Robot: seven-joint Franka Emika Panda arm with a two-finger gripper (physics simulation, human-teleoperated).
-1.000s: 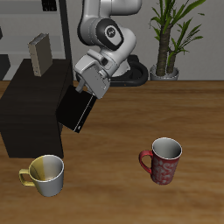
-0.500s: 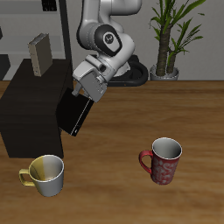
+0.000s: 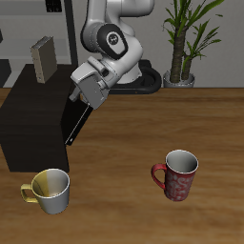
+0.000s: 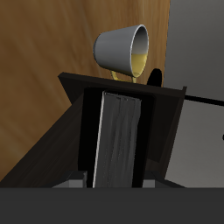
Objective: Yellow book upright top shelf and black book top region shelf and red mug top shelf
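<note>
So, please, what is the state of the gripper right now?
Gripper: shut on the black book, held tilted beside the shelf.

You have before you: black book [image 3: 75, 118], plain black cover with a pale grey page edge; shelf [image 3: 29, 124], black-brown; yellow book [image 3: 43, 59], dull olive-grey. Red mug [image 3: 175, 175]: dark red, mottled, pale grey inside. Second mug [image 3: 50, 190]: yellow and white; tabletop [image 3: 133, 143]: brown wood grain.
</note>
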